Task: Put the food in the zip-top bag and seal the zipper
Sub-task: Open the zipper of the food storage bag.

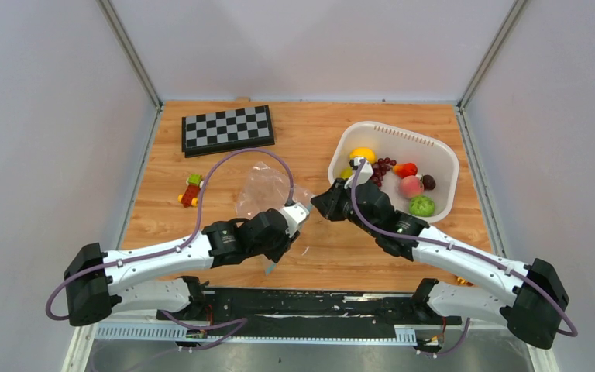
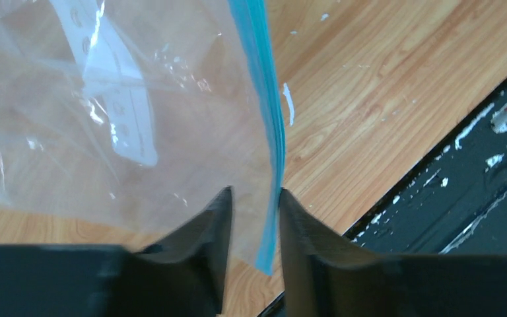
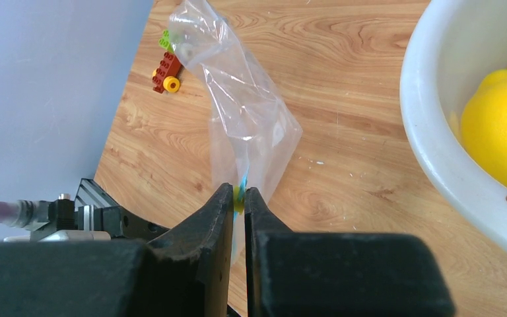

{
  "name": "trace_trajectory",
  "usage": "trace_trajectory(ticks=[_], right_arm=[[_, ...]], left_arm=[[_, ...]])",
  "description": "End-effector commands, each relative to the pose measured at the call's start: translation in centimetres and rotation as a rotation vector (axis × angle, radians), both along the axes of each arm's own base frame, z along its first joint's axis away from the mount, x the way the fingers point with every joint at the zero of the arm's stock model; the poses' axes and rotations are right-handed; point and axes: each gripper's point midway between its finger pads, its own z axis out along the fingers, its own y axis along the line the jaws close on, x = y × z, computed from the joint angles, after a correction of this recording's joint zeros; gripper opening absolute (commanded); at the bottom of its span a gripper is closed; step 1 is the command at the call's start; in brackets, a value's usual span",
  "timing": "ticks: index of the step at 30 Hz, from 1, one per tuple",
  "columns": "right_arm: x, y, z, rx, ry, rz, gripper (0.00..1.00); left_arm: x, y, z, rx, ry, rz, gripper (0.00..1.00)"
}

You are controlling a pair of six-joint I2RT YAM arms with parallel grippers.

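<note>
Biggest thing first: the wooden table, with both arms reaching in from the near edge and meeting at about the middle. At the far right sits the white basket, and all the food you can see is inside it: a yellow lemon at its far-left side, purple grapes next to that, a pink peach mid-basket, a green fruit at the near side and a small red piece. At the far left there's a checkerboard.

The zip-top bag is in the middle of the table, left of the basket, crumpled, with nothing inside it. Your right gripper is clamped down on the bag's near edge, with a bit of teal showing between the nearly touching fingers. Your left gripper straddles the zipper. Its jaws stand apart, wider than the film, so it looks released rather than pinching, though the strip brushes one finger.

Smallest bit: the toy blocks lie left of the bag, well apart from it.
</note>
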Motion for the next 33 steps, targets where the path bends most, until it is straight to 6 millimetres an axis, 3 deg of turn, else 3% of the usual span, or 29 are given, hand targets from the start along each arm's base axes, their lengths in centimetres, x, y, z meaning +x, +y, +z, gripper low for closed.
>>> trace_trajectory(ticks=[1, 3, 6, 9, 24, 33], right_arm=[[-0.1, -0.4, 1.1, 0.022, -0.036, 0.007, 0.01], [-0.1, -0.6, 0.9, 0.015, -0.034, -0.001, 0.01], [0.1, -0.8, 0.5, 0.0, -0.029, -0.005, 0.01], [0.1, -0.7, 0.3, -0.007, -0.027, -0.003, 0.01], [-0.6, -0.7, 1.3, 0.021, -0.04, 0.031, 0.01], [-0.6, -0.5, 1.0, 0.018, -0.035, 0.04, 0.01]], left_arm=[[1.2, 0.6, 0.4, 0.002, -0.055, 0.07, 0.31], [1.3, 0.6, 0.8, -0.03, -0.068, 0.079, 0.21], [0.7, -0.4, 2.1, -0.117, -0.069, 0.031, 0.21], [0.0, -1.1, 2.6, -0.15, -0.053, -0.012, 0.31], [1.6, -0.2, 2.1, -0.137, -0.109, 0.088, 0.28], [0.3, -2.0, 1.5, -0.225, -0.065, 0.007, 0.35]])
